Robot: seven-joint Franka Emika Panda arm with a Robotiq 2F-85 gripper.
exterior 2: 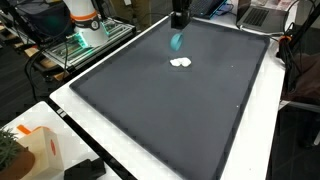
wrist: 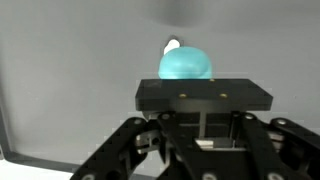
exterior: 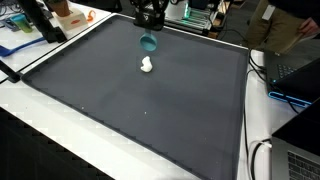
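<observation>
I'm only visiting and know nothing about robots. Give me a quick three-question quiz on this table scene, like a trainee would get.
1. True or false: the white object lies on the dark mat.
2. Multiple choice: what colour is the rounded thing right at the hand? A) red B) teal C) yellow
3. Short answer: in both exterior views, which is nearer the hand, the rounded thing or the white object?

Key: 1 true; 2 B; 3 the rounded thing.
</observation>
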